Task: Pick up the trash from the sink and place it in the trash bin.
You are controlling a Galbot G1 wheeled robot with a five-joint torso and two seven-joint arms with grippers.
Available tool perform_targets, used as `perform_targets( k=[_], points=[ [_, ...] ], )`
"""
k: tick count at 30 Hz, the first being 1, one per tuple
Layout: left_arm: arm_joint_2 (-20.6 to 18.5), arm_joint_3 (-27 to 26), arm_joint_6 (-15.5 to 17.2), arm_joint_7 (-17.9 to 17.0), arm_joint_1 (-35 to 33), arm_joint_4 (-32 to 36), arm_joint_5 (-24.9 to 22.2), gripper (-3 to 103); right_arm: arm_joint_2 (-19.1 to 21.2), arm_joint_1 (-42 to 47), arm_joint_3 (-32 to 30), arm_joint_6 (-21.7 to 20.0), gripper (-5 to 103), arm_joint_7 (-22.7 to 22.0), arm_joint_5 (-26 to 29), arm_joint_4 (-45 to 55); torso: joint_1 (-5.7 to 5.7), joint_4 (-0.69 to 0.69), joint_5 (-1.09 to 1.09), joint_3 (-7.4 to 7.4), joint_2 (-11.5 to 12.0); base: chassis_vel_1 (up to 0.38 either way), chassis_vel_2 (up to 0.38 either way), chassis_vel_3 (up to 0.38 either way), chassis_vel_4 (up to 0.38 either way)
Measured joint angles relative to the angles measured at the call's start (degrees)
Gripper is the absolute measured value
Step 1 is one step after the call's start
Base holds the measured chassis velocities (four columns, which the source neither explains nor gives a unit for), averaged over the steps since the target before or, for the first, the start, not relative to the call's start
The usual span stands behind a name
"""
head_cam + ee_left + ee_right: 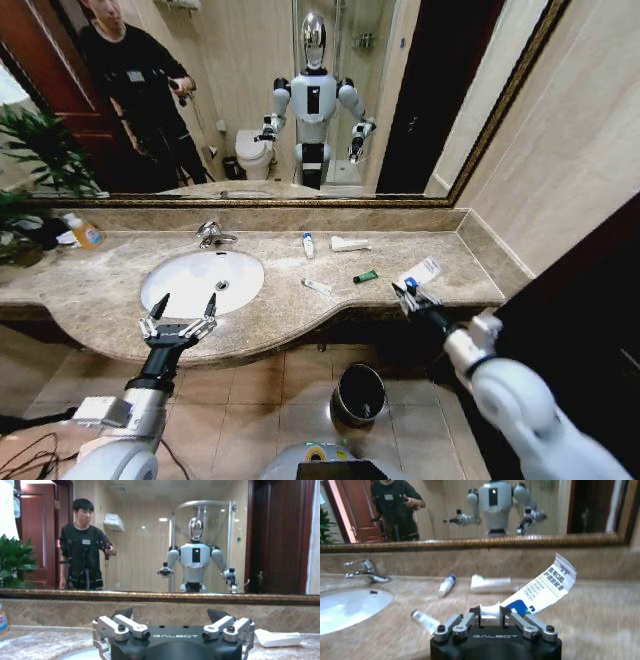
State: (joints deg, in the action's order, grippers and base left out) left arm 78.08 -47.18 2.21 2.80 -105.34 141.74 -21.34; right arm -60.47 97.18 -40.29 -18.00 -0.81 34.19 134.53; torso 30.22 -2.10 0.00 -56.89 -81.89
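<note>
The white oval sink [180,290] is set in the beige marble countertop. My right gripper [408,293] is at the counter's right front, shut on one end of the white-and-blue packet [424,271], which slants up from the fingers [542,587]. On the counter lie a white tube [308,245], a flat white wrapper [350,243], a dark green mini tube [366,276] and a small white tube [317,287]. My left gripper [180,312] is open over the counter's front edge, in front of the basin. The black trash bin [360,394] stands on the floor below the counter.
A chrome faucet [213,235] stands behind the basin. A yellow-orange soap bottle [85,232] and a green plant [30,150] are at the far left. A large mirror backs the counter, and a beige wall closes the right side. The floor is tiled.
</note>
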Motion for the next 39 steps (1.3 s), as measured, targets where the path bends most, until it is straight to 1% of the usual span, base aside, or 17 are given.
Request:
perform_targets(
  k=[1, 3, 4, 5, 8, 13, 19, 21, 22, 24, 27, 29, 31, 33, 34, 36, 39],
  points=[
    [0.01, 0.01, 0.00, 0.01, 0.00, 0.00, 0.00, 100, -1.65, 1.28, 0.53, 0.53, 22, 0.77, -1.11, -0.11, 0.00, 0.00, -0.02, 0.00, 0.00, 0.000, 0.000, 0.000, 0.000],
    [0.00, 0.00, 0.00, 0.01, 0.00, 0.00, 0.00, 100, -2.65, 1.91, 1.04, 1.01, 22, 1.30, -2.04, -0.50, 0.00, -0.01, -0.02, 0.00, 0.00, 0.000, 0.000, 0.000, 0.000],
    [0.00, 0.00, 0.00, 0.00, 0.00, 0.00, 0.00, 100, -5.15, 3.19, 2.51, 2.68, 22, 3.03, -4.88, -2.39, 0.00, 0.00, 0.00, 0.00, 0.00, 0.000, 0.000, 0.000, 0.000],
    [0.00, 0.00, 0.00, 0.00, 0.00, 0.00, 0.00, 100, -5.15, 3.19, 2.51, 2.68, 22, 3.03, -4.88, -2.39, 0.00, 0.00, 0.00, 0.00, 0.00, 0.000, 0.000, 0.000, 0.000],
    [0.00, 0.00, 0.00, 0.00, 0.00, 0.00, 0.00, 100, -9.40, 3.86, 5.63, 5.14, 22, 5.32, -9.73, -9.51, 0.01, -0.01, 0.00, -0.01, 0.00, 0.000, 0.000, 0.000, 0.000],
    [0.00, 0.00, 0.00, 0.00, 0.00, 0.00, 0.00, 100, -10.81, 2.74, 6.41, 7.25, 22, 7.22, -12.97, -16.42, 0.01, -0.01, 0.00, -0.01, 0.01, 0.000, 0.000, 0.000, 0.000],
    [0.00, 0.00, 0.00, 0.00, 0.00, 0.00, 0.00, 100, -12.93, -2.11, 7.20, 11.86, 22, 8.59, -17.03, -28.59, 0.01, -0.01, 0.01, -0.01, 0.01, 0.000, 0.000, 0.000, 0.000],
    [0.00, 0.00, 0.00, 0.00, 0.00, 0.00, 0.00, 100, -14.20, -5.44, 7.67, 16.33, 22, 9.67, -20.82, -36.10, 0.01, -0.02, 0.01, -0.01, 0.01, 0.000, 0.000, 0.000, 0.000],
    [0.00, 0.00, 0.00, 0.00, 0.00, 0.00, 0.00, 100, -14.20, -5.44, 7.67, 16.33, 22, 9.67, -20.82, -36.10, 0.01, -0.02, 0.01, -0.01, 0.01, 0.000, 0.000, 0.000, 0.000],
    [0.00, 0.00, 0.00, 0.00, 0.00, 0.00, 0.00, 100, -15.10, -7.90, 7.98, 19.52, 22, 11.35, -23.86, -42.27, 0.02, -0.01, 0.01, -0.01, 0.01, 0.000, 0.000, 0.000, 0.000],
    [0.00, 0.00, 0.00, 0.00, 0.00, 0.00, 0.00, 100, -15.85, -9.88, 8.22, 21.60, 22, 12.54, -24.94, -47.04, 0.01, -0.02, -0.01, -0.01, 0.01, 0.000, 0.000, 0.000, 0.000],
    [0.01, 0.00, 0.00, 0.00, 0.00, 0.00, 0.00, 100, -17.34, -12.46, 8.45, 24.48, 22, 14.13, -25.93, -53.22, 0.01, -0.01, 0.01, -0.02, 0.01, 0.000, 0.000, 0.000, 0.000],
    [0.00, 0.00, 0.00, 0.00, 0.00, 0.00, 0.00, 100, -17.74, -13.28, 8.55, 25.31, 22, 14.56, -26.19, -55.06, 0.01, -0.01, 0.00, -0.01, 0.01, 0.000, 0.000, 0.000, 0.000],
    [0.00, 0.00, 0.00, 0.00, 0.00, 0.00, 0.00, 100, -18.65, -15.79, 9.43, 28.71, 22, 15.12, -27.08, -60.71, 0.01, -0.01, 0.01, -0.01, 0.01, 0.000, 0.000, 0.000, 0.000],
    [0.00, 0.00, 0.00, 0.00, 0.00, 0.00, 0.00, 100, -18.65, -15.79, 9.43, 28.71, 22, 15.12, -27.08, -60.71, 0.01, -0.01, 0.01, -0.01, 0.01, 0.000, 0.000, 0.000, 0.000],
    [0.00, 0.00, 0.00, 0.00, 0.00, 0.00, 0.00, 100, -19.20, -18.71, 9.93, 32.18, 22, 15.35, -29.89, -66.86, 0.01, -0.02, -0.02, -0.01, 0.01, 0.000, 0.000, 0.000, 0.000],
    [0.00, 0.00, 0.00, 0.00, 0.00, 0.00, 0.00, 100, -19.48, -20.41, 10.22, 33.27, 22, 15.35, -30.72, -70.52, 0.02, -0.01, 0.00, -0.02, 0.01, 0.000, 0.000, 0.000, 0.000]
  ],
)
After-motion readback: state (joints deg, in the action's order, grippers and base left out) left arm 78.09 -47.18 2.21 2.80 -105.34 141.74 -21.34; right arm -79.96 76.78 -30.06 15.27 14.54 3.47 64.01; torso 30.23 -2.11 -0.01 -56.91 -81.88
